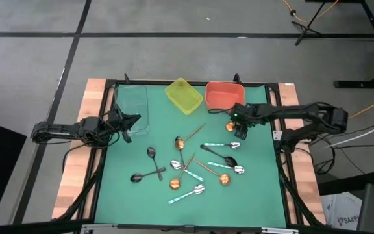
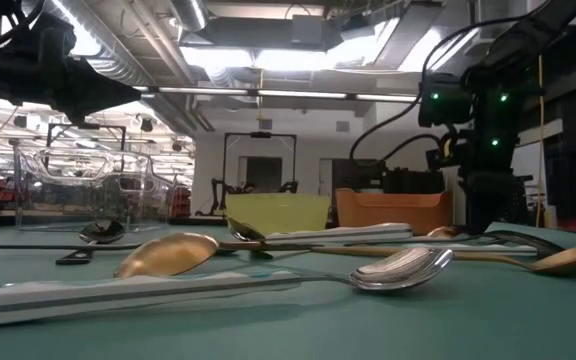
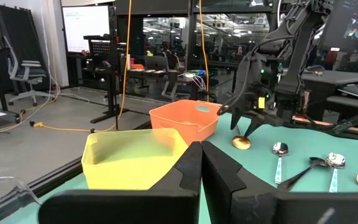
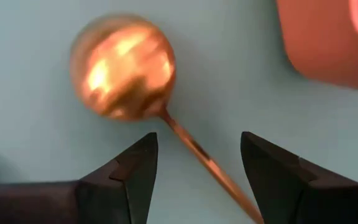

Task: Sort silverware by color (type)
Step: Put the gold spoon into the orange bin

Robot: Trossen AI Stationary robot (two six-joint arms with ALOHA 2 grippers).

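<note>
The right end effector (image 4: 194, 168) hangs open over a copper-gold spoon (image 4: 124, 67) lying on the green counter (image 1: 141, 195) just near the orange bin (image 1: 223, 95), jaws straddling its thin handle. To grip well, I'd descend straight and close across the handle beside the bowl. The left end effector (image 3: 201, 163), closed and empty, waits by the clear bin (image 1: 132, 104).
</note>
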